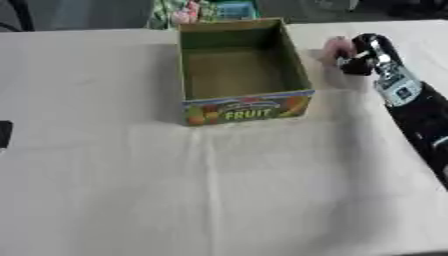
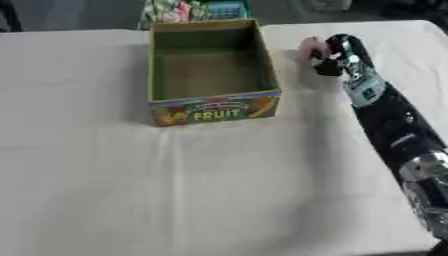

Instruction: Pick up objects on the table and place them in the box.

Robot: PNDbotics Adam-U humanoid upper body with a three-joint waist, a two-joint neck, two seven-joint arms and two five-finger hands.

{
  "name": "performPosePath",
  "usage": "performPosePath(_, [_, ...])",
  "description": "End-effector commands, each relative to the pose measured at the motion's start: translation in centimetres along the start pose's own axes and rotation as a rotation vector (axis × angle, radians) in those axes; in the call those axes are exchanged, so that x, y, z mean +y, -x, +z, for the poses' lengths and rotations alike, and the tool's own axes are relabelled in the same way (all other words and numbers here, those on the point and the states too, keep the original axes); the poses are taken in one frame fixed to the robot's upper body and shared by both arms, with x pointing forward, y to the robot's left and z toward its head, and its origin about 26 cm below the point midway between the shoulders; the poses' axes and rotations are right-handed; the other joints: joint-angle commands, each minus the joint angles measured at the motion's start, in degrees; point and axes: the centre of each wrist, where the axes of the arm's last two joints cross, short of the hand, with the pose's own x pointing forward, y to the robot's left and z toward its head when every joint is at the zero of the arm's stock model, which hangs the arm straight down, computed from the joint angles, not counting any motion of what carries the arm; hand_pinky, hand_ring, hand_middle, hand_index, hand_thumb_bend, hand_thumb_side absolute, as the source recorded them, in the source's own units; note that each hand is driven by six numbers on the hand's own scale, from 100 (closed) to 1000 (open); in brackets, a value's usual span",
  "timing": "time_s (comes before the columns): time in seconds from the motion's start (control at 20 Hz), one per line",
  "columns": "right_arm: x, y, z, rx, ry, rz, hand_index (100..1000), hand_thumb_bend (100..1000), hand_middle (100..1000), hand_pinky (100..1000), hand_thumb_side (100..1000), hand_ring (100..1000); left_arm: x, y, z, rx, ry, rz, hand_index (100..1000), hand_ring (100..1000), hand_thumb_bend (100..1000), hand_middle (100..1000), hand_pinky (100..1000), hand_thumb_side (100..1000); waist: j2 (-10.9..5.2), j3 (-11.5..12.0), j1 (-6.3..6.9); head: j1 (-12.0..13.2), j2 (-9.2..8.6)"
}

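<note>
An open cardboard box (image 1: pixel 245 107) with "FRUIT" printed on its front stands at the table's far middle, and nothing shows inside it. To its right, a small pink object (image 2: pixel 311 48) lies on the cloth. My right hand (image 2: pixel 333 59) comes in along a long black arm from the lower right and sits right against the pink object; whether its fingers close round the object cannot be made out. A dark edge (image 1: pixel 4 134) shows at the left border in the left eye view; I cannot tell what it is.
A pale cloth covers the table (image 1: pixel 219 190), with wide bare room in front of the box. Colourful items (image 1: pixel 206 10) lie beyond the table's far edge, behind the box.
</note>
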Motion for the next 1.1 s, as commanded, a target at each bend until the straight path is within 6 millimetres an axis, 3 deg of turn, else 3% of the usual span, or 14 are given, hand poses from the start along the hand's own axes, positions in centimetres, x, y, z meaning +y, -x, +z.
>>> performPosePath(0.05, [-1.8,-0.3,-0.4,-0.012,0.065,0.017,456,100,374,707,100,690,0.0,-0.7,-0.3,-0.027,0.006,-0.001,764,590,445,622,552,100,-0.91,-0.30,0.09,-0.31,0.07])
performPosePath(0.4, [-2.9,-3.2,-0.8,-0.138,0.105,0.004,434,100,351,703,100,679,0.1,-0.5,-0.2,-0.020,0.004,-0.002,764,590,444,623,552,100,-1.17,-1.37,0.01,-0.37,0.42])
performPosePath(0.8, [-4.1,-9.0,-0.4,-0.359,0.090,-0.031,435,100,352,703,100,683,0.1,-0.3,-0.1,-0.012,0.003,-0.003,764,591,443,624,553,100,-1.63,-2.28,-0.06,-0.42,0.70])
performPosePath(1.1, [-3.8,-13.1,0.5,-0.503,0.029,-0.054,436,100,353,704,100,683,0.1,-0.3,-0.1,-0.011,0.007,-0.002,765,592,443,625,553,100,-1.81,-2.23,-0.11,-0.77,0.89])
